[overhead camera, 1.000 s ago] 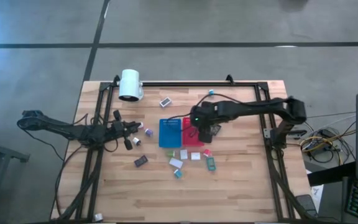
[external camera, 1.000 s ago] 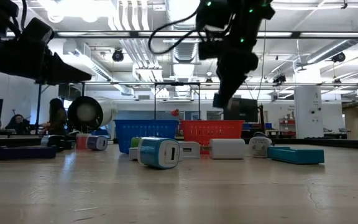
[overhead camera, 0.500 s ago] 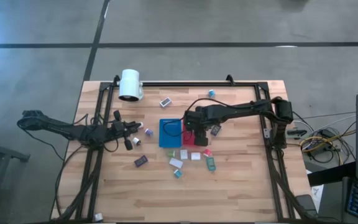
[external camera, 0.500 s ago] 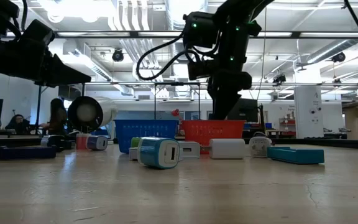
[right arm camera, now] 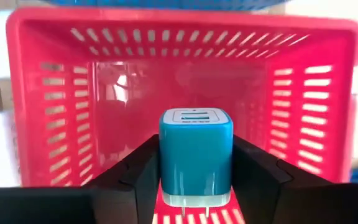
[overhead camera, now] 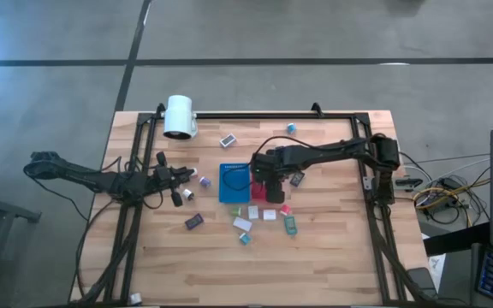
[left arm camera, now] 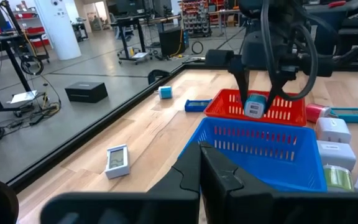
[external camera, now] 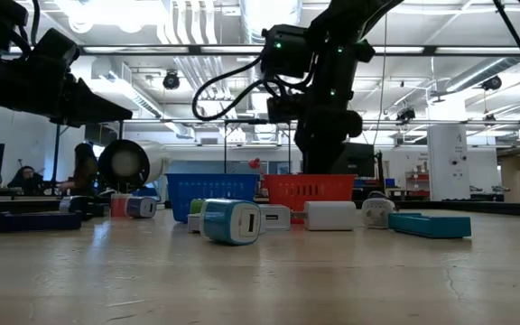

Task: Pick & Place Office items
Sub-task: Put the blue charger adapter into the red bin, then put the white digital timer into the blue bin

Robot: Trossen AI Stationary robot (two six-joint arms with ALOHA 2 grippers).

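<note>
The red tray [overhead camera: 262, 190] is taken up from above by the right gripper [left arm camera: 257, 107] and the teal block [right arm camera: 195, 152] between its fingers. The blue tray [overhead camera: 234, 181] touches it on the left. Small office items [overhead camera: 264, 219] crowd the near side. The table [overhead camera: 332, 257] lies bare nearer and to the right.

A red tray [overhead camera: 262, 190] sits touching the blue tray [overhead camera: 232, 182] mid-table [overhead camera: 315, 257]; a white cylinder [overhead camera: 179, 116] lies well beyond the blue tray.
</note>
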